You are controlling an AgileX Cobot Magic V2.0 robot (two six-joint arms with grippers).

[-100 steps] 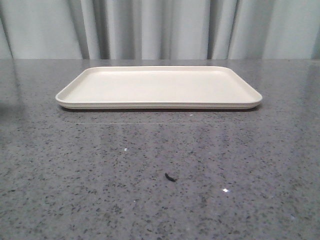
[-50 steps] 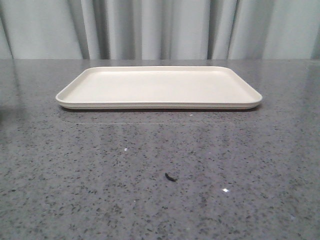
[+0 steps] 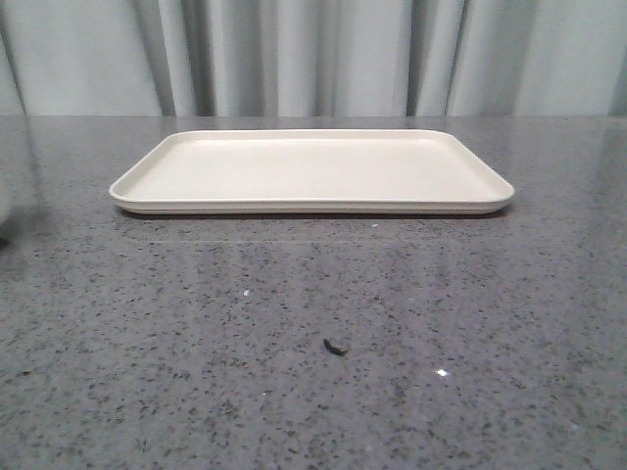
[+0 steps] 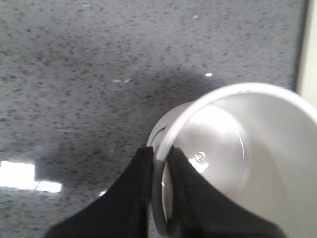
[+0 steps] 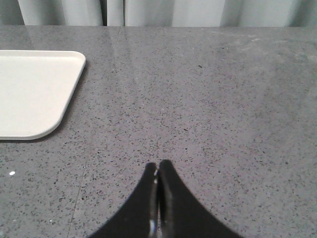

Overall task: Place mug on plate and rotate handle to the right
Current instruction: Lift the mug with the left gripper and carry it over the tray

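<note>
Left end effector (image 4: 159, 171) pinches the mug (image 4: 247, 158) wall — one finger inside the rim, one outside — over the grey bench (image 4: 99, 74). Right end effector (image 5: 157, 178) is closed on nothing, near the plate (image 5: 34, 89) corner — plate bare on the bench.

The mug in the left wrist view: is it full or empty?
Empty. The mug shows a bare white inner wall and a dry bottom, no liquid. The left gripper pinches its rim, one finger inside, one outside.

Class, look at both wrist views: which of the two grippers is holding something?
The left gripper: its fingers pinch the mug wall, one inside, one outside. The right gripper is shut on nothing.
</note>
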